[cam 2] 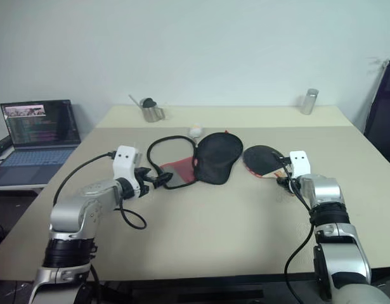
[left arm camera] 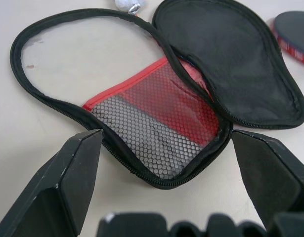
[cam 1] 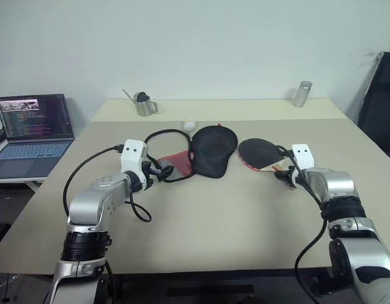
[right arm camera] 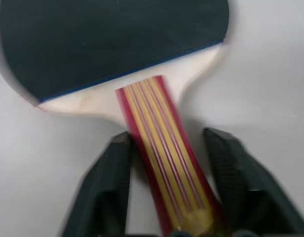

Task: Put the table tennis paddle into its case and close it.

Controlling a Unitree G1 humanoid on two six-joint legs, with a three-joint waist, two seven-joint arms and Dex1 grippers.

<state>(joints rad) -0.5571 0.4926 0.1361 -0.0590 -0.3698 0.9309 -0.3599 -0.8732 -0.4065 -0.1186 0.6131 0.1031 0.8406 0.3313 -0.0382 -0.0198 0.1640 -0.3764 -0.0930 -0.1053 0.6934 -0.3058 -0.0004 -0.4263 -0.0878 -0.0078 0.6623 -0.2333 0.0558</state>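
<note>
With my right gripper (right arm camera: 166,197) straddling the table tennis paddle (cam 1: 263,154) handle, fingers not yet touching it, I needed a centred squeeze; the case (cam 1: 204,151) lay unzipped at its nine o'clock, left gripper (left arm camera: 164,182) spread.

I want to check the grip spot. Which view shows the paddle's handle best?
The right wrist view: the striped handle runs between the right gripper's fingers, though contact is unclear. In both eye views the paddle is far off, its handle mostly behind that gripper.
</note>
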